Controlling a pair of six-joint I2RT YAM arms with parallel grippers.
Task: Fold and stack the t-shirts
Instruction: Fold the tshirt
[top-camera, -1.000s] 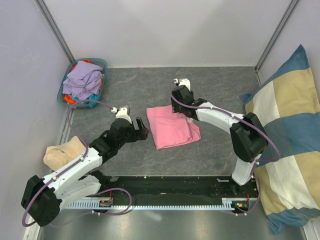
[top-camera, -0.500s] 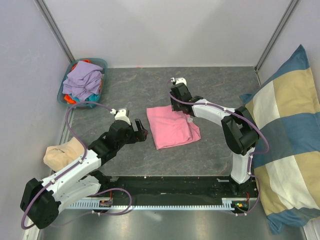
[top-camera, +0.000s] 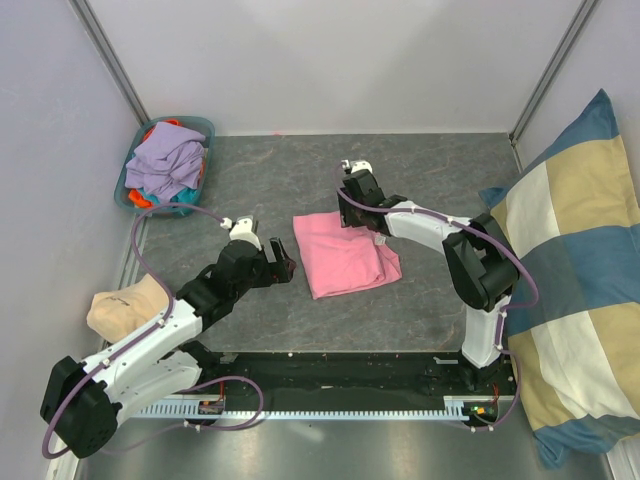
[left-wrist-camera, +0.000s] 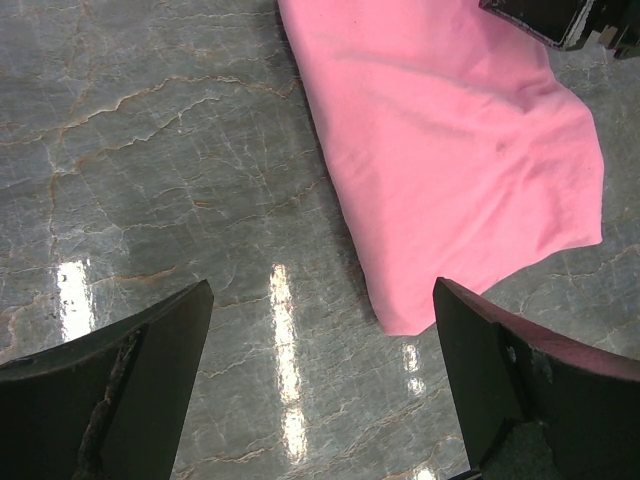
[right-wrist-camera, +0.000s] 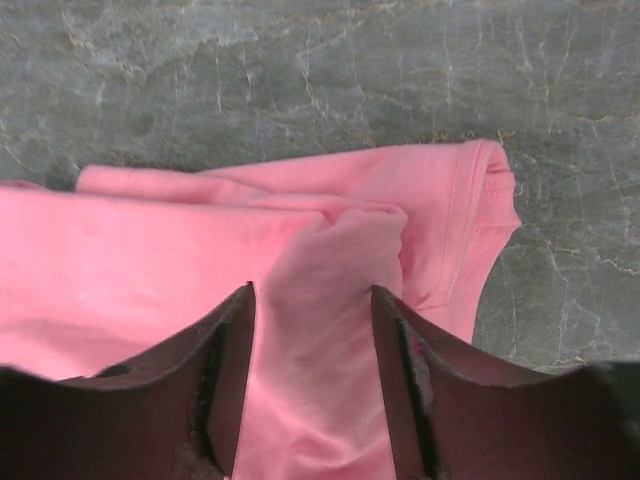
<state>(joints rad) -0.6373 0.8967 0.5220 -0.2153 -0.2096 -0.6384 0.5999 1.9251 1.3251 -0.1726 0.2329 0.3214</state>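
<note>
The bright pink t-shirt (top-camera: 345, 255) lies folded into a rough rectangle in the middle of the table. My right gripper (top-camera: 351, 212) is down on its far edge. In the right wrist view the jaws (right-wrist-camera: 310, 295) stand partly apart around a raised fold of the pink cloth (right-wrist-camera: 330, 270), with a hemmed sleeve (right-wrist-camera: 470, 220) beside it. My left gripper (top-camera: 283, 258) is open and empty just left of the shirt, whose near corner (left-wrist-camera: 450, 170) shows beyond the wide-apart fingers (left-wrist-camera: 320, 290). A lavender t-shirt (top-camera: 165, 155) tops a pile with orange and teal cloth beneath.
That pile sits in a teal basket (top-camera: 207, 130) at the back left corner. A beige folded bundle (top-camera: 125, 305) lies at the left edge by my left arm. The large blue-and-cream checked cushion (top-camera: 580, 270) leans along the right side. Walls close in the table at back and sides.
My right gripper has moved slightly nearer and leftwards onto the shirt's far edge, its forearm swinging with it. The left arm and the shirt have barely moved.
</note>
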